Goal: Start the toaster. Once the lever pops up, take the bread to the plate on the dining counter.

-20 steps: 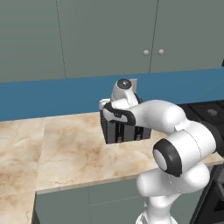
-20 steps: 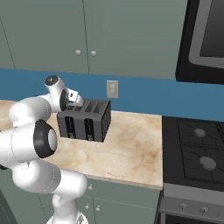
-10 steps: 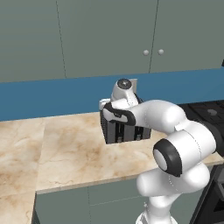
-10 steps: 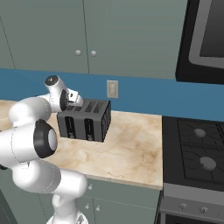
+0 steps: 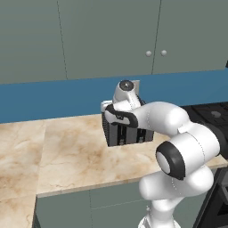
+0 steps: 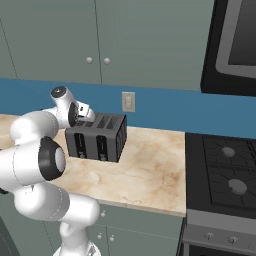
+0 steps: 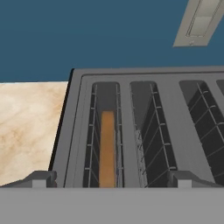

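Observation:
The dark grey toaster (image 5: 127, 132) stands on the marble worktop against the blue backsplash, also seen in the right base view (image 6: 98, 138). In the hand view I look straight down into the toaster's (image 7: 144, 96) slots. The bread (image 7: 107, 148), a thin brown slice, sits edge-up in the leftmost slot. My gripper (image 7: 111, 181) hovers just above the toaster's top, open, with its fingertips (image 7: 41, 178) spread to either side of the bread's slot and nothing between them. My gripper (image 6: 84, 118) is over the toaster's left end. The plate and the dining counter are out of view.
A wall outlet (image 6: 128, 102) sits on the backsplash behind the toaster. A black stove (image 6: 225, 172) adjoins the worktop (image 6: 150, 170) on the right, under a dark microwave (image 6: 235, 45). Grey-green cabinets (image 5: 107, 35) hang above. Bare worktop (image 5: 67, 151) extends left of the toaster.

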